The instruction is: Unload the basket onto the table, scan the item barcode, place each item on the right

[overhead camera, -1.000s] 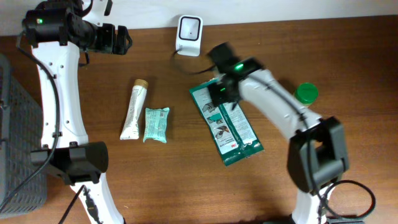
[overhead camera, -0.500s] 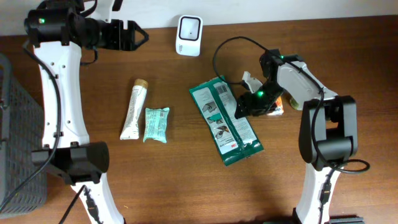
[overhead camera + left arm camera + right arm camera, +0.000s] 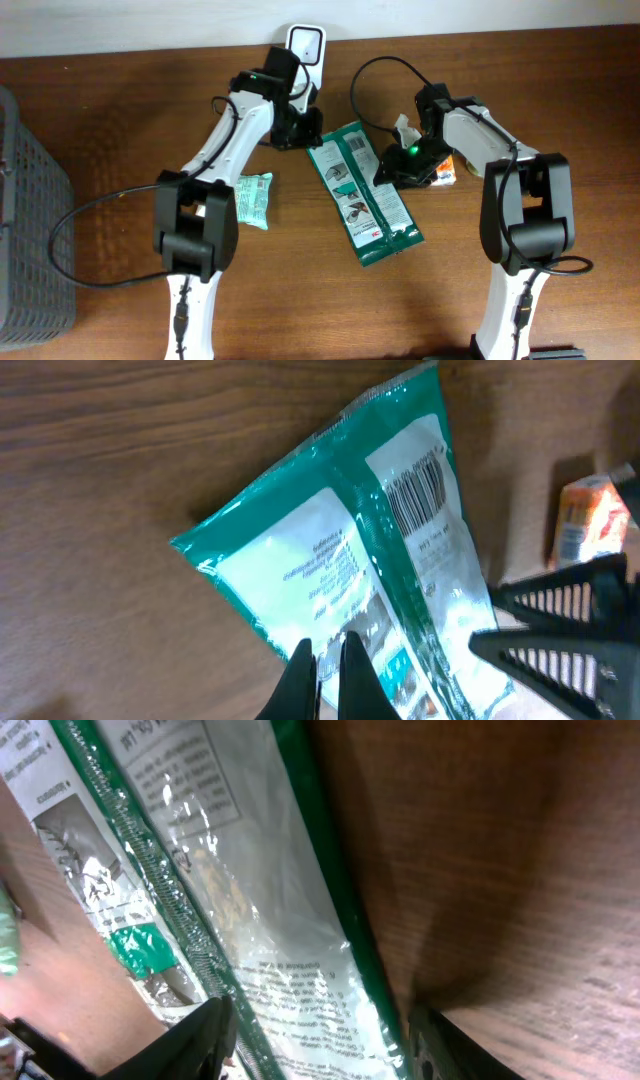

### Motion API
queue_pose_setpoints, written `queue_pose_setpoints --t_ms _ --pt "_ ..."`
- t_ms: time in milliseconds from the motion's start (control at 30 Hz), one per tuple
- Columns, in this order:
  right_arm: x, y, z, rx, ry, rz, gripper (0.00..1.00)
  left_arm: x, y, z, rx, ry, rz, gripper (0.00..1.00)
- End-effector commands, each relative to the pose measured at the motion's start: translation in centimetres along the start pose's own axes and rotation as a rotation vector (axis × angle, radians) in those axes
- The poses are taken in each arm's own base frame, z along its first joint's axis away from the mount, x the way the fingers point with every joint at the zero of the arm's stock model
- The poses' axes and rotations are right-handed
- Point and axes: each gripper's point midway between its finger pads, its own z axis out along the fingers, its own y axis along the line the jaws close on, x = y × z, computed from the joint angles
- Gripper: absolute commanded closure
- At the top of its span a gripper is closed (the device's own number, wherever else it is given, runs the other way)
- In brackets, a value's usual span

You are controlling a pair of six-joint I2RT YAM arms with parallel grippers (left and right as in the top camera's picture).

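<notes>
overhead, nearest the arm bases, the green packet [image 3: 368, 200] lies flat on the worktop [image 3: 560, 100]. its long axis runs from 5 o'clock up to 11 o'clock and its printed back faces up. at its 9 o'clock, well apart, sits a small teal pouch [image 3: 252, 200], partly under the left arm. a grey basket [image 3: 30, 220] stands at the worktop's 9 o'clock edge.

farther on, the right hand [image 3: 388, 175] is low at the packet's 3 o'clock edge. the right wrist view shows its two fingers standing apart, with the packet's shiny film and green border in the gap and nothing clamped. just beside this hand, at its 3 o'clock, lies an orange carton [image 3: 447, 172].

beyond that, the left hand [image 3: 308, 132] is at the packet's 11 o'clock corner. in the left wrist view its fingers are drawn fully together over the film; whether they pinch any of it cannot be told. the same view shows the barcode [image 3: 415, 485] on a white label.

farthest off, the white scanner [image 3: 304, 48] stands at the worktop's 12 o'clock edge.
</notes>
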Motion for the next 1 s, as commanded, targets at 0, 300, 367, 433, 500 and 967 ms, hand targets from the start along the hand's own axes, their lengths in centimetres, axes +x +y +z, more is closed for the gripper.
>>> queue_pose_setpoints --t_ms 0,300,367,433,500,967 --pt "1.8 -1.0 1.3 0.029 0.062 0.061 0.46 1.4 1.9 3.3 -0.029 0.070 -0.066 1.00" --pt "4.0 1.5 4.4 -0.173 0.095 0.063 0.45 3.6 3.6 8.0 -0.013 0.179 -0.126 1.00" --pt "4.0 2.4 4.9 -0.171 0.098 0.037 0.45 3.6 3.6 8.0 -0.013 0.179 -0.126 1.00" --pt "3.8 3.5 4.7 -0.220 0.094 0.025 0.49 3.6 3.6 8.0 -0.012 0.180 -0.126 1.00" --pt "2.4 5.9 4.5 -0.328 0.053 0.031 0.58 3.6 3.5 8.0 -0.012 0.180 -0.125 1.00" --pt "-5.7 9.7 1.8 -0.311 -0.227 0.003 0.70 5.0 3.0 8.1 -0.026 0.229 -0.127 1.00"
